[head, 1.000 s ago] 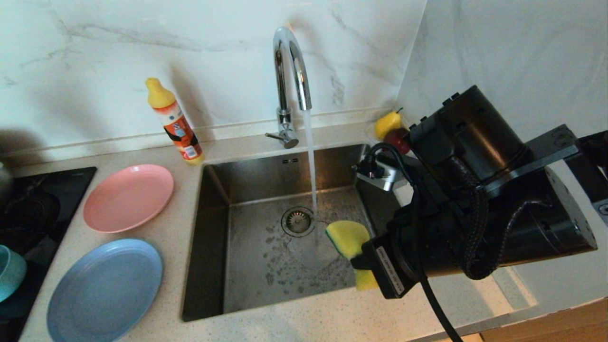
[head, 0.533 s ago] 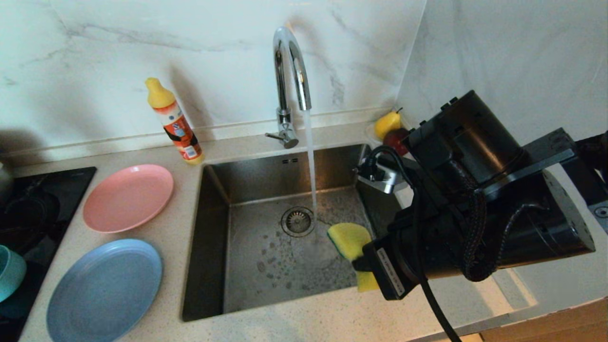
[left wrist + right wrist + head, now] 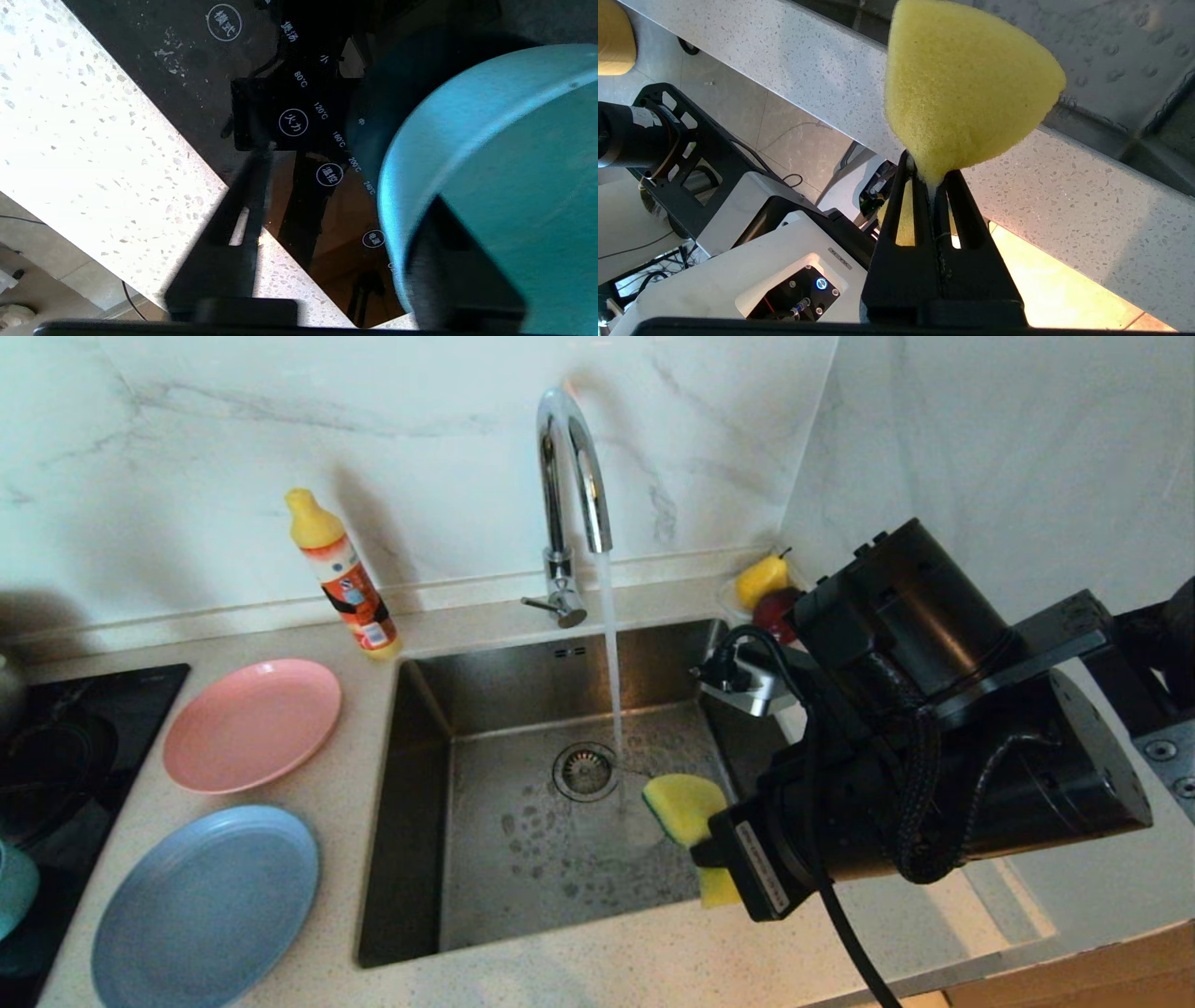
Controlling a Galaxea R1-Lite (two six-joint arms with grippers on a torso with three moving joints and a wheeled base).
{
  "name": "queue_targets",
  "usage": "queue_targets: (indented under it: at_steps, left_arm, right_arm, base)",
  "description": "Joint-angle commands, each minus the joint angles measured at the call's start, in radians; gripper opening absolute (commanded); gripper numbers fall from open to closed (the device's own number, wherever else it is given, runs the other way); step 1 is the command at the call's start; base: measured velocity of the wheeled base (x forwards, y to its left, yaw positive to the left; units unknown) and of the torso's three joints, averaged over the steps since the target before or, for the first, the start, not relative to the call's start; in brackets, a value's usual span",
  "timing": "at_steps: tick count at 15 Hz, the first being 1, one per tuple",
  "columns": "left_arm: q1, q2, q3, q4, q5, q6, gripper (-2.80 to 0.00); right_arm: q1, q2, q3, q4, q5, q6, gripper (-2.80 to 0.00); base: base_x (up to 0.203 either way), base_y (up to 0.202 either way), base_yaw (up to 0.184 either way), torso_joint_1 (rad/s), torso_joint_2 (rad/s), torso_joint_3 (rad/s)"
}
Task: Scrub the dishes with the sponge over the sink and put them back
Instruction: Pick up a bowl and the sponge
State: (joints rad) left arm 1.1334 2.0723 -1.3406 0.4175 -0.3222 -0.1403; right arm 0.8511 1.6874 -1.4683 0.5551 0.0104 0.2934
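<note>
Over the right half of the sink (image 3: 420, 784) my right gripper (image 3: 933, 179) hangs with its two black fingers pinched tight on the sponge (image 3: 966, 88), which is squeezed thin at the fingertips and flares out wide and yellow beyond them. From my head camera the sponge shows its thin green layer along the edge facing the drain (image 3: 585, 771), and it sits just beside the stream of water (image 3: 611, 663) running from the curved chrome tap (image 3: 565, 495), not under it. Droplets speckle the steel floor of the basin. At the far left edge of my view, on the black cooktop (image 3: 65, 747), only a sliver of the teal bowl (image 3: 504, 177) shows. My left wrist camera sees it close: my left gripper (image 3: 336, 233) has one finger (image 3: 455, 261) inside the bowl and the other finger (image 3: 233, 224) outside it, well away from the wall, so the jaws straddle the rim without clamping it that I can see. On the speckled counter (image 3: 653, 971) left of the sink lie the pink plate (image 3: 252, 723) and, nearer to me, the light-blue plate (image 3: 207, 907), apart from each other. An orange bottle (image 3: 344, 579) with a yellow cap stands by the wall behind them. A yellow pear (image 3: 761, 579) and a red fruit (image 3: 773, 611) sit in the corner past the sink.
</note>
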Motion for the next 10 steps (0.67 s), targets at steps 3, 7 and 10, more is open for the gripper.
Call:
queue_targets:
  at_steps: [3, 7, 10]
  left_arm:
    - [0.000, 0.001, 0.000, 0.003, -0.005, -0.002, -2.80]
    - [0.000, -0.048, -0.005, 0.017, -0.033, -0.023, -2.80]
    - [0.000, -0.169, -0.025, 0.103, -0.115, -0.024, -2.80]
  right_arm:
    - [0.000, -0.002, -0.006, 0.003, 0.000, 0.012, -2.80]
    - [0.000, -0.001, -0.010, 0.002, 0.002, 0.010, -2.80]
    - [0.000, -0.011, -0.012, 0.002, 0.002, 0.010, -2.80]
  base:
    - [0.000, 0.000, 0.000, 0.000, 0.00, 0.000]
    - [0.000, 0.000, 0.000, 0.000, 0.00, 0.000]
    - [0.000, 0.000, 0.000, 0.000, 0.00, 0.000]
